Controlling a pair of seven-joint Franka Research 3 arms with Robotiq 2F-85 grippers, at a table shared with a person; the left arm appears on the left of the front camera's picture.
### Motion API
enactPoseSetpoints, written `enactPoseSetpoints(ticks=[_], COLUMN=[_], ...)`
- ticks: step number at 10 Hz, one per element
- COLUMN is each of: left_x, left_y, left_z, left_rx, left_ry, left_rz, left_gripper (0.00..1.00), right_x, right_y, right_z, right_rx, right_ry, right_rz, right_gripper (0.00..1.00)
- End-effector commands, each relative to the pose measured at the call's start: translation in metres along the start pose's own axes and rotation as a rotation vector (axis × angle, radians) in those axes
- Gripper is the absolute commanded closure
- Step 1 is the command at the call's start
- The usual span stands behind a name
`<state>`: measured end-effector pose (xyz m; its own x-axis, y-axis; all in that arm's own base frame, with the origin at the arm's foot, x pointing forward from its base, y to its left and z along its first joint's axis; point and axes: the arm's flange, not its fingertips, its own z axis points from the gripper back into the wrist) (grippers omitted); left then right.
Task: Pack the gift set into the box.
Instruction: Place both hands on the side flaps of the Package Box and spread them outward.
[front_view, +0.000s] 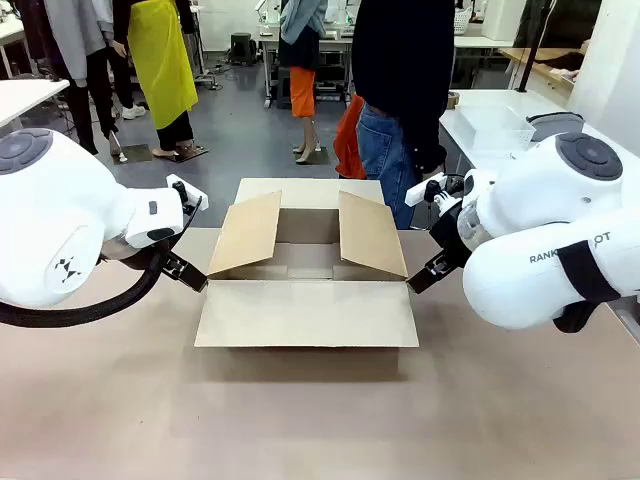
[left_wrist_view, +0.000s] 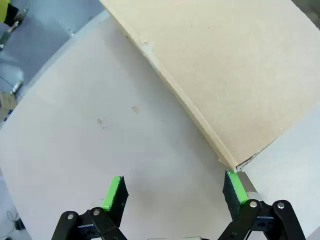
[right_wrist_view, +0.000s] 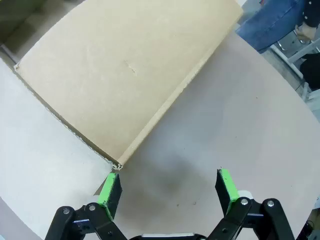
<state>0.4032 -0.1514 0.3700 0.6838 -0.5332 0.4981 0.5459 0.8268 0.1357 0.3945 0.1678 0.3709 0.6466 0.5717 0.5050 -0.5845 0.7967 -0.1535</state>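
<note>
Nearest me, my left gripper (left_wrist_view: 172, 186) hangs over the tan table (left_wrist_view: 100, 140) with jaws spread wide and nothing between them, one green pad just beside a flap corner of the box (left_wrist_view: 225, 75). My right gripper (right_wrist_view: 169, 184) is likewise spread wide and empty, one pad by the opposite flap corner. The box sits mid-table between my arms, flaps open, near flap flat toward me, and a person (front_view: 400, 100) in jeans stands beyond it.
</note>
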Motion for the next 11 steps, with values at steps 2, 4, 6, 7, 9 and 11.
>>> enactPoseSetpoints(ticks=[2,4,6,7,9,11], left_x=[0.0001,0.0001,0.0001,0.0001,0.0001,0.0001], left_y=[-0.0001,-0.0001,-0.0001,-0.0001,-0.0001,-0.0001], left_z=[0.0001,0.0001,0.0001,0.0001,0.0001,0.0001], left_rx=[0.000,0.000,0.000,0.000,0.000,0.000], left_ry=[-0.001,-0.001,-0.001,-0.001,-0.001,-0.001], left_rz=[0.000,0.000,0.000,0.000,0.000,0.000], left_gripper=[0.00,0.00,0.00,0.00,0.00,0.00], right_x=[0.0000,0.0000,0.0000,0.0000,0.0000,0.0000], right_y=[0.0000,0.0000,0.0000,0.0000,0.0000,0.0000], right_z=[0.0000,0.0000,0.0000,0.0000,0.0000,0.0000], right_rx=[0.000,0.000,0.000,0.000,0.000,0.000], right_ry=[0.000,0.000,0.000,0.000,0.000,0.000], right_rz=[0.000,0.000,0.000,0.000,0.000,0.000], right_gripper=[0.00,0.00,0.00,0.00,0.00,0.00])
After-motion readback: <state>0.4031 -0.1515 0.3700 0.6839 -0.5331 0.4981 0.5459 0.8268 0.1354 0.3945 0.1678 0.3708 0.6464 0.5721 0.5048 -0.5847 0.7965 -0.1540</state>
